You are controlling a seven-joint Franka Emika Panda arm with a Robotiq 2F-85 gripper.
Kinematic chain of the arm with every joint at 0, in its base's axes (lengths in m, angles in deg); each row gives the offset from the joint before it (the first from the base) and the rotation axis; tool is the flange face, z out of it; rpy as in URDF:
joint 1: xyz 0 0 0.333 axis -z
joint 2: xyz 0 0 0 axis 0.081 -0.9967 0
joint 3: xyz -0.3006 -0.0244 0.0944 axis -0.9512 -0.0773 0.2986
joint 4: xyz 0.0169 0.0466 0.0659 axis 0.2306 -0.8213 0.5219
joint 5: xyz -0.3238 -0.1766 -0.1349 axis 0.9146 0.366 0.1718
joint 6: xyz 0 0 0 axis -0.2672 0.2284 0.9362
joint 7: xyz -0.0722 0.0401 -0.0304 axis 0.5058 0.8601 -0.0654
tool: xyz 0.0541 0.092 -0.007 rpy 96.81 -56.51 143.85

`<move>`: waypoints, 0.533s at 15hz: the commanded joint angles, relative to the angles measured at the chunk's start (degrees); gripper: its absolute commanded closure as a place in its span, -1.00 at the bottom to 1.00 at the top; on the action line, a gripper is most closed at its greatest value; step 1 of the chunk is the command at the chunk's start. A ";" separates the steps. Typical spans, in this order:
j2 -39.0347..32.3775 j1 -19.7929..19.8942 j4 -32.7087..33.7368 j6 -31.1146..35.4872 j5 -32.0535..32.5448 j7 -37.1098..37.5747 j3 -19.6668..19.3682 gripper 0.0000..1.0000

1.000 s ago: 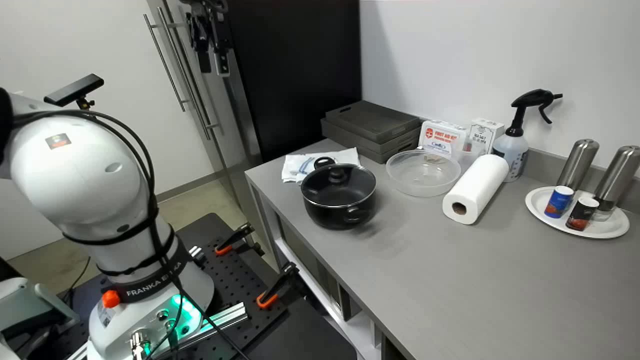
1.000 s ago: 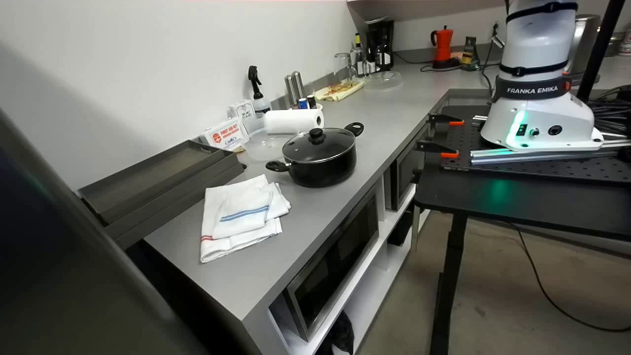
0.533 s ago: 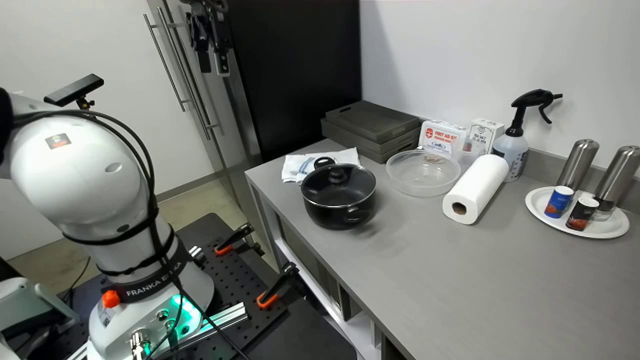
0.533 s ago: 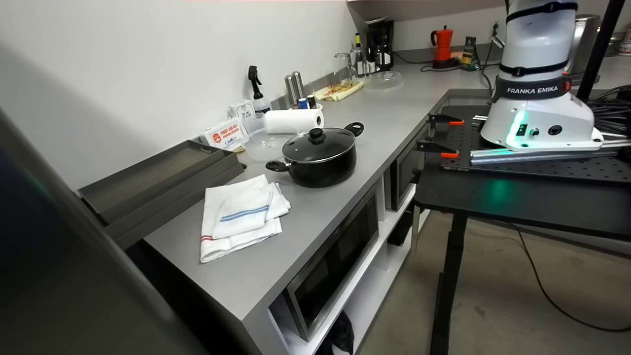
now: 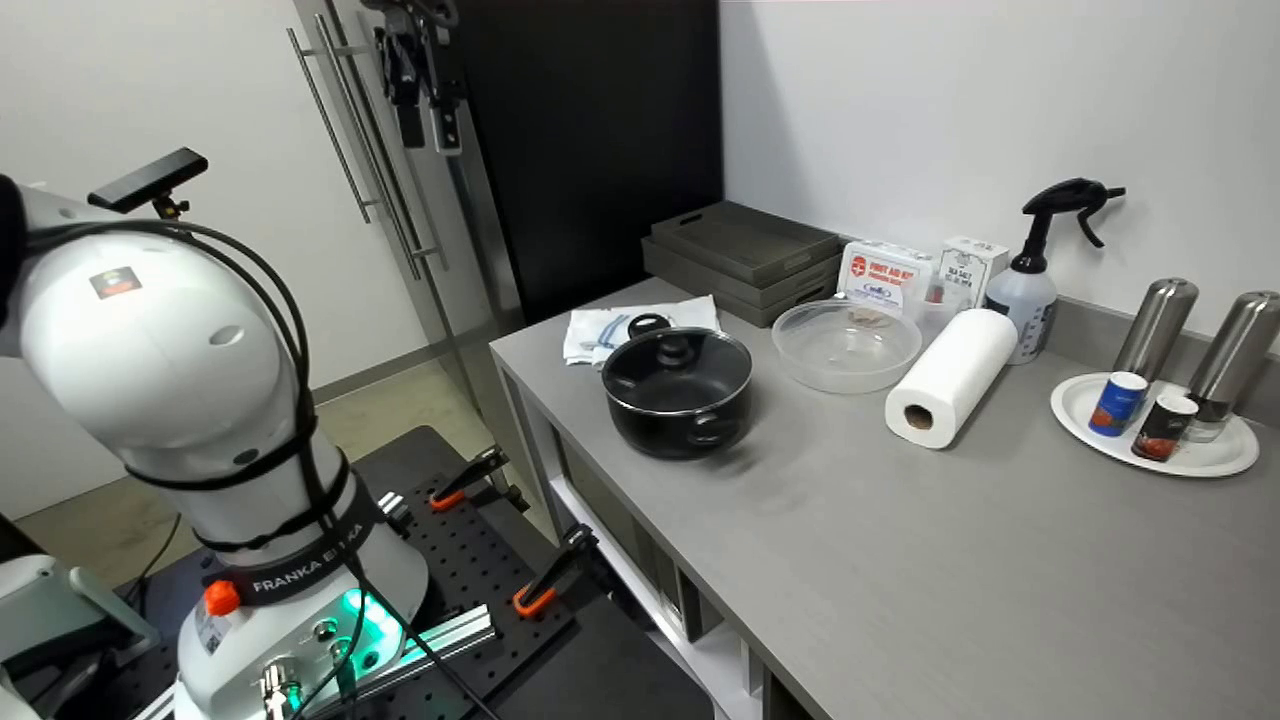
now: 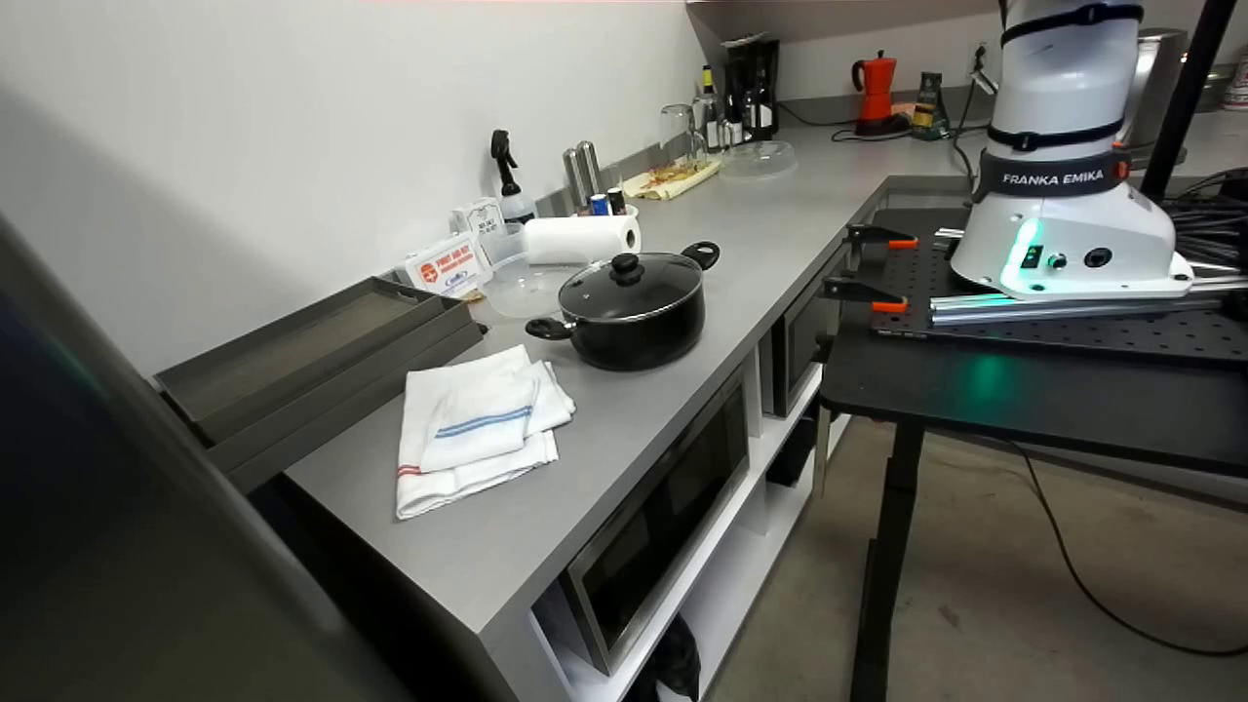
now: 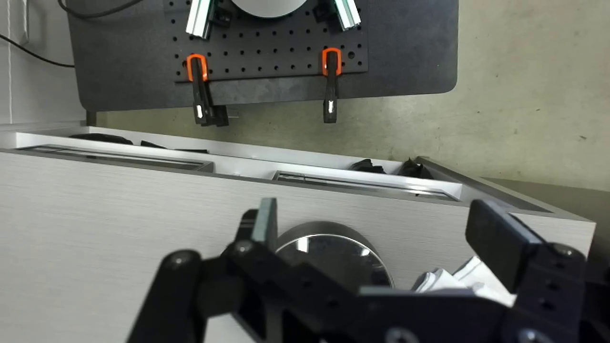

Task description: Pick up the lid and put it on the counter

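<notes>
The round glass lid [image 5: 640, 385] with a black centre knob sits on the black pot [image 5: 660, 435], and it also shows so in an exterior view [image 6: 624, 297]. The pot stands on the grey counter [image 5: 860, 570] near its front edge. My gripper [image 5: 430, 130] is high in the air, well above the counter and apart from the lid. In the wrist view my gripper [image 7: 374, 233] is wide open with nothing between its fingers. Part of the lid [image 7: 333, 257] shows below and between them; its knob is hidden there by the gripper.
A folded white towel [image 6: 478, 429] lies beside the pot. Grey stacked trays [image 5: 745, 250], a clear shallow dish [image 5: 845, 350], a paper towel roll [image 5: 950, 380], a spray bottle [image 5: 1022, 300] and a plate with shakers [image 5: 1215, 465] stand along the wall. A dark fridge [image 5: 590, 140] stands beyond the counter end.
My gripper has shifted very slightly down and to the right in an exterior view. The lid, the pot and the rest have not moved.
</notes>
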 commanded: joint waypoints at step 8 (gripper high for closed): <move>-14.88 1.33 3.30 6.11 2.79 0.11 0.60 -1.00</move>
